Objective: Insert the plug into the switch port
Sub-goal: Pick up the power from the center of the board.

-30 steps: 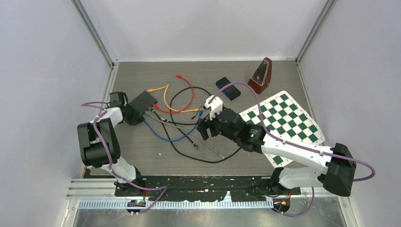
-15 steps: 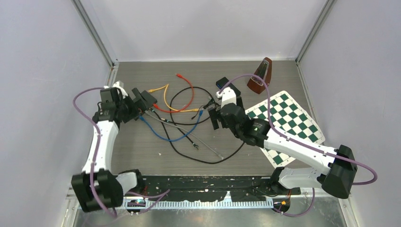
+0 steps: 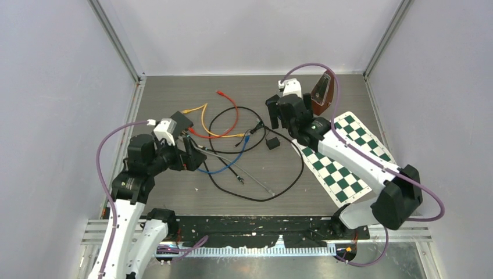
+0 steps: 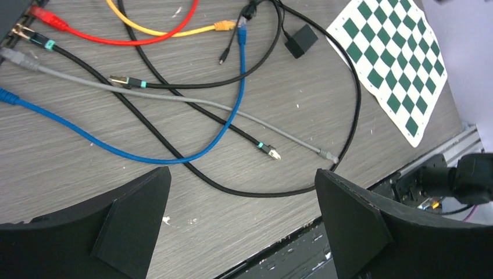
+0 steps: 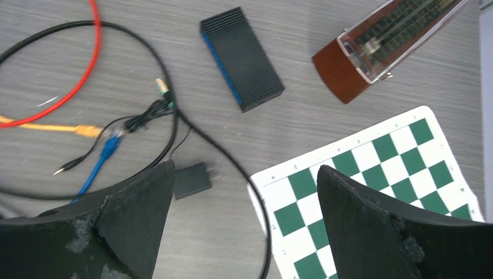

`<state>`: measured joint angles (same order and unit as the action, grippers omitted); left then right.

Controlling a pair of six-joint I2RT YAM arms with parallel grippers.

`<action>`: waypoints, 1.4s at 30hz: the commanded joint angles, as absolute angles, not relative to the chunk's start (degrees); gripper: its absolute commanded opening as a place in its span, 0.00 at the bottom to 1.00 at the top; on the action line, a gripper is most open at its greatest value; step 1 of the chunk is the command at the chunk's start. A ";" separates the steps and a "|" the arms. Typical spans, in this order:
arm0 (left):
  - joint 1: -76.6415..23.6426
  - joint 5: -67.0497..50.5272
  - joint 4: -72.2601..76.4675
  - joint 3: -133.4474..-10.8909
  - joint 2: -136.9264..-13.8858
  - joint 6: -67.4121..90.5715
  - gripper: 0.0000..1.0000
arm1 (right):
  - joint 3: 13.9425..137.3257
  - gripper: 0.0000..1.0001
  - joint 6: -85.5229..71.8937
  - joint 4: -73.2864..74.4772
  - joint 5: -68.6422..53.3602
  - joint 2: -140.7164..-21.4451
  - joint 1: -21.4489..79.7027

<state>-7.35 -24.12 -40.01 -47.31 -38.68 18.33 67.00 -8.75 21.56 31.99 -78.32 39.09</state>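
The black switch (image 3: 184, 120) sits at the left of the table with red, grey and black cables running from it. The blue cable's plug (image 4: 242, 27) lies loose on the wood beside a yellow plug (image 4: 224, 25); the blue plug (image 5: 108, 143) also shows in the right wrist view. My left gripper (image 3: 189, 157) hovers just near of the switch, open and empty, its jaws wide over the cables. At the back my right gripper (image 3: 279, 113) is raised, open and empty (image 5: 246, 168), to the right of the plugs.
A black power adapter (image 3: 271, 143) lies beside the looping black cable. A grey cable end (image 4: 328, 156) and a gold-tipped black cable end (image 4: 270, 153) lie mid-table. Black box (image 5: 241, 58), metronome (image 5: 378, 46) and chessboard mat (image 3: 349, 157) are at the right.
The left gripper has opened. It has risen away from the switch. The right one has swung toward the back.
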 commanded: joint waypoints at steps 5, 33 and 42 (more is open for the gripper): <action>-8.79 -27.99 -37.23 -40.02 -39.25 16.33 1.00 | 75.25 1.00 1.43 18.41 16.11 -89.46 28.11; -18.24 -5.98 -40.78 -37.87 -31.10 18.46 0.93 | 123.21 0.93 15.63 39.28 -7.07 -134.82 17.30; -18.24 -5.88 -39.81 -37.10 -29.79 18.81 0.88 | 122.28 0.86 17.68 42.25 -10.84 -136.19 16.56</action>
